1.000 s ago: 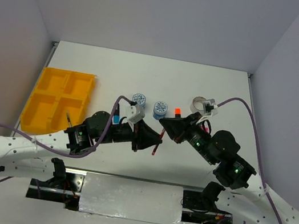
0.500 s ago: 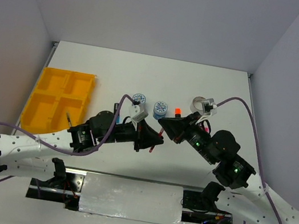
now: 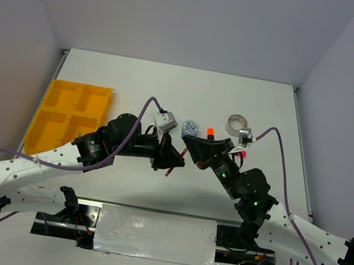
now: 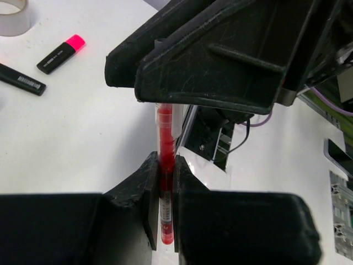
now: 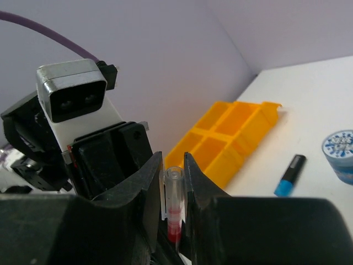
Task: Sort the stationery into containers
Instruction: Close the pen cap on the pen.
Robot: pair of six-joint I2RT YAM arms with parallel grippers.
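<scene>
The yellow-orange tray (image 3: pixel 73 112) lies flat on the white table (image 3: pixel 270 108), and everything else sits to its right. Nearest on that side, the left gripper (image 3: pixel 170 162) and the right gripper (image 3: pixel 187 145) meet tip to tip above the table, with the red pen (image 3: pixel 170 170) between them.

In the left wrist view the left gripper (image 4: pixel 166 165) is clamped tight on the red pen (image 4: pixel 165 132), its two fingers pressed against the barrel. The black bulk of the right gripper covers the pen's other end.

In the right wrist view the pen's (image 5: pixel 174 212) clear end stands between the fingers of the right gripper (image 5: pixel 174 165). They flank it closely, but I cannot tell whether they press on it. Beyond them is the tray (image 5: pixel 220 141), its four compartments showing nothing inside.

A blue highlighter (image 5: pixel 289 175) lies on the table between the tray and a blue-white patterned roll (image 5: pixel 343 149). From above, that roll (image 3: pixel 190 129) stands just past the grippers from the tray. The orange highlighter (image 3: pixel 210 132) is next, then the silvery tape ring (image 3: pixel 237 123) farthest from the tray. The pink highlighter (image 4: pixel 60 53) lies near the tape ring (image 4: pixel 12 14).
</scene>
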